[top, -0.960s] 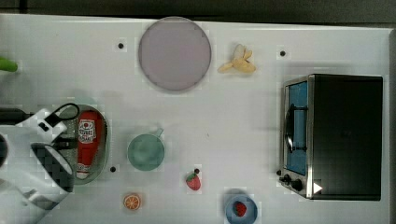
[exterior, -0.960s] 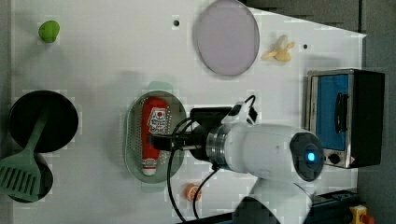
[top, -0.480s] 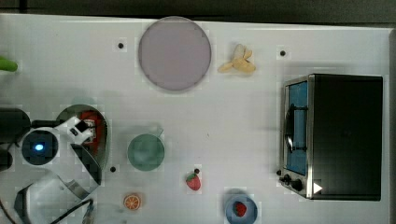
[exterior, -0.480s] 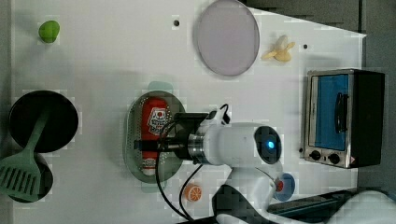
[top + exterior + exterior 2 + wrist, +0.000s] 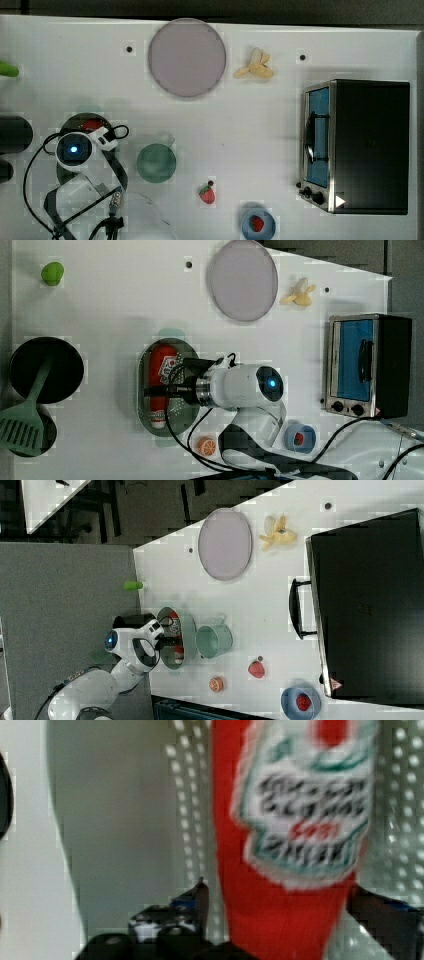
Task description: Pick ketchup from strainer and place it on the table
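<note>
The ketchup (image 5: 161, 382) is lying flat in the strainer (image 5: 145, 405), which is sitting on the white worktop (image 5: 110, 315) just beside the green mug (image 5: 156, 162). In the left view the robot's wrist is covering a band across the bottle's middle, so you're only getting the red body with part of the label on one side and the white cap end on the other. In the top view the arm is hiding nearly all of it – just a red sliver (image 5: 91, 124) is peeking out past the wrist, plus an arc of strainer rim (image 5: 80, 118).

The wrist view is blurry, but the fingers (image 5: 201, 900) are sitting spread on either side of the red body (image 5: 265, 920), one dark tip on each flank – the gripper (image 5: 280, 910) is straddling the bottle. Whether the tips are actually touching the plastic is hard to make out. The bottle itself is getting cut off at the frame edges, with the label (image 5: 305, 805) smeared beyond reading.
</note>
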